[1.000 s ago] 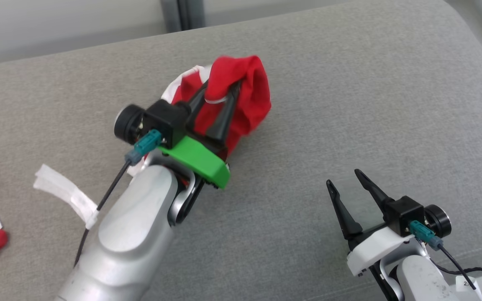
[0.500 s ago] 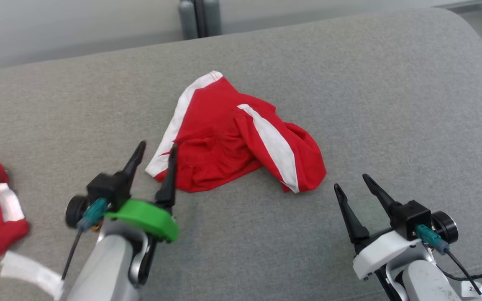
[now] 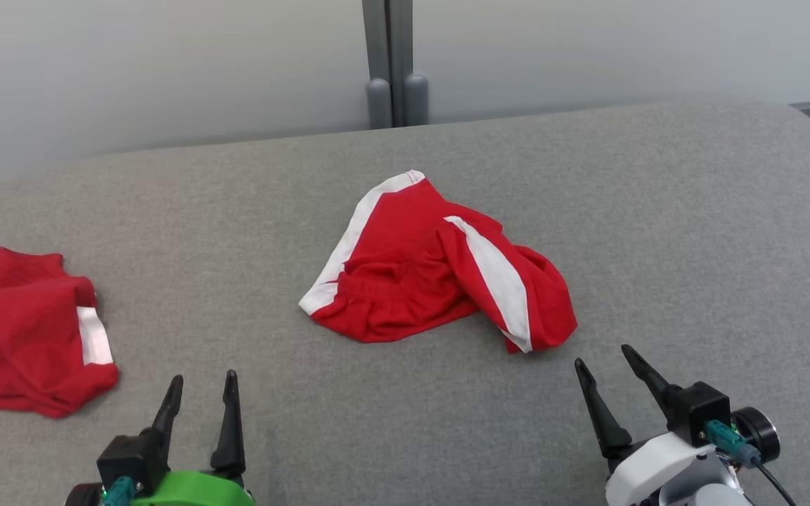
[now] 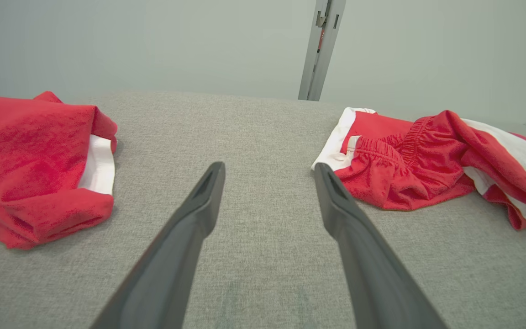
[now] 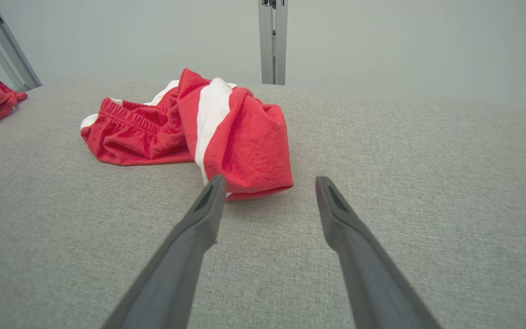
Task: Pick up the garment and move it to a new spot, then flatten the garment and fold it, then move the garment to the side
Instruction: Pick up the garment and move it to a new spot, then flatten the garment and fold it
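The broad grey woven upholstered surface (image 3: pixel 658 211) takes up most of the head view. More of the pale wall behind it is taken in than a second ago, which is put down to a shift of the camera, not of the things.

The crumpled red shorts-like garment with white side stripes (image 3: pixel 419 281) is now laid near the middle of that surface, free of both grippers. A second ago it was held bunched between the fingers of the left arm; half a second ago it had already been let go. The first step, carrying it to a new spot, is therefore judged done, and flattening is judged to come next. One leg is folded over the body of the garment, and the gathered waistband is turned toward the robot.

A second red and white garment heap (image 3: pixel 25 330) is seen well apart at the left.

The left gripper (image 3: pixel 203 377) has been drawn back to the lower left, its fingers parted and empty, well short of the cloth. The right gripper (image 3: pixel 602 355) is likewise spread and empty, near the folded leg without touching it.
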### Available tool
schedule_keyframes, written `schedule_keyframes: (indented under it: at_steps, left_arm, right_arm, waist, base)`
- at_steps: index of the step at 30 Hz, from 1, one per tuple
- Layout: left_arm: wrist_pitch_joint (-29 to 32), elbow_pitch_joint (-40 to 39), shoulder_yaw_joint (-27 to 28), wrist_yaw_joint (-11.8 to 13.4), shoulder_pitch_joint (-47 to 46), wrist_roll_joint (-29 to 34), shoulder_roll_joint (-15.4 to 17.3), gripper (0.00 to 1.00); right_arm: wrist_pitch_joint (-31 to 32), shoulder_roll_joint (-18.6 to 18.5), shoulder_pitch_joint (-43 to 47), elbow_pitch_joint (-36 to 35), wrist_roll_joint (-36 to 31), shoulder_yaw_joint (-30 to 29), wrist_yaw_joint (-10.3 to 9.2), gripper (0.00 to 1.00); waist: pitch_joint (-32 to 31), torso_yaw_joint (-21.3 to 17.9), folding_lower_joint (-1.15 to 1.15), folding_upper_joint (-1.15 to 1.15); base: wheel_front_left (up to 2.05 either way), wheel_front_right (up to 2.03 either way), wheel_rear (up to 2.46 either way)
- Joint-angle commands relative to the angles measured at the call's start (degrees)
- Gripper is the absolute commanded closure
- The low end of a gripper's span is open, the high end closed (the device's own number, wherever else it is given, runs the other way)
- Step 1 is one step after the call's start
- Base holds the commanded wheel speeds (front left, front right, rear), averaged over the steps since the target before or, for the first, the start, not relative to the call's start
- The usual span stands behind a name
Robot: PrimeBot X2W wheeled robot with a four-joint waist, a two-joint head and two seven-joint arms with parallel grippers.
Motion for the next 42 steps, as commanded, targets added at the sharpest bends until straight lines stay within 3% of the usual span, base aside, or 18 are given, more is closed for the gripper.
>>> schedule_keyframes:
  at_steps: [1,20,25,32,42]
  left_arm:
    - [0.04,-0.39,0.12,-0.26,1.41,0.4,-0.26,0.0]
    - [0.03,-0.49,-3.96,-0.24,-2.32,-1.05,-0.73,0.0]
    - [0.03,0.71,-8.97,-0.24,-10.6,-2.58,0.84,0.0]
    - [0.04,7.82,-20.61,-0.24,-27.02,-7.83,4.4,0.0]
    - [4.8,20.69,-34.97,-0.23,-47.89,-19.04,5.04,0.0]
  right_arm:
    - [-0.01,-0.2,1.13,0.2,0.21,-0.2,-0.1,0.0]
    - [-0.01,-0.21,-0.65,-0.4,0.26,0.45,-0.1,0.0]
    - [-0.01,-0.19,-3.05,-1.57,0.47,1.21,-0.1,0.0]
    - [-0.01,-0.2,-5.38,-2.63,1.04,1.65,-0.1,0.0]
    - [-0.01,-0.17,-6.53,-3.41,2.36,2.08,-0.1,0.0]
  waist:
    - [-1.19,1.13,0.0,0.0]
    - [2.27,1.42,0.0,0.0]
    - [6.32,-0.38,0.0,0.0]
    - [11.65,-4.16,0.0,0.0]
    - [16.37,-9.21,0.0,0.0]
  base:
    - [0.0,0.0,0.0]
    - [0.0,0.0,0.0]
    - [0.0,0.0,0.0]
    - [0.0,0.0,0.0]
    - [0.0,0.0,0.0]
